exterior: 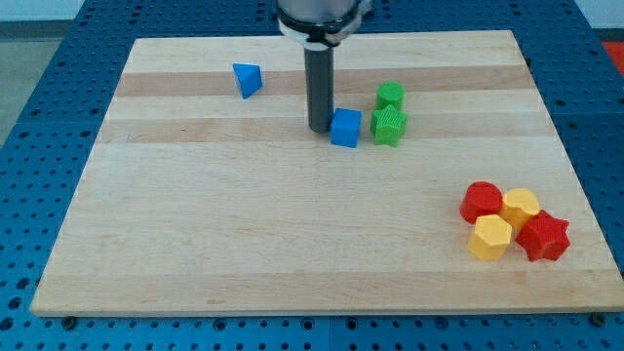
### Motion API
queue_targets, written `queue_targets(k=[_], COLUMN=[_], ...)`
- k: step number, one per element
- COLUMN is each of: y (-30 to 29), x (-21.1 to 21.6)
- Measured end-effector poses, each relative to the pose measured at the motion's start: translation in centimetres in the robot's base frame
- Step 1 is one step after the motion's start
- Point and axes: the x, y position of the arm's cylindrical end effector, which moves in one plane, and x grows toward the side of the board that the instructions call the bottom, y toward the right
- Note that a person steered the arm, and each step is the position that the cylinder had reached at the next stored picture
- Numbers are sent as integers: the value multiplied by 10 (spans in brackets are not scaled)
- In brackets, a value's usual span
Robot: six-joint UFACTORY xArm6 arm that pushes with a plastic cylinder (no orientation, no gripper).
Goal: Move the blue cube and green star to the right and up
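Observation:
The blue cube (345, 128) sits on the wooden board (244, 224) above its middle. The green star (389, 125) lies just to the cube's right, a small gap apart. My tip (319, 130) is at the cube's left side, touching or nearly touching it. The dark rod rises straight from there to the view's top.
A second green block (390, 96) sits just above the green star. A blue triangular block (248, 79) lies at the upper left. At the lower right a red cylinder (482, 201), two yellow blocks (520, 206) (489, 237) and a red star (543, 236) cluster together.

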Motion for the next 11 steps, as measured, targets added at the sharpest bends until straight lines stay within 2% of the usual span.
queue_targets(k=[2, 3, 6, 11], y=[7, 28, 58, 190], x=[27, 28, 3, 3])
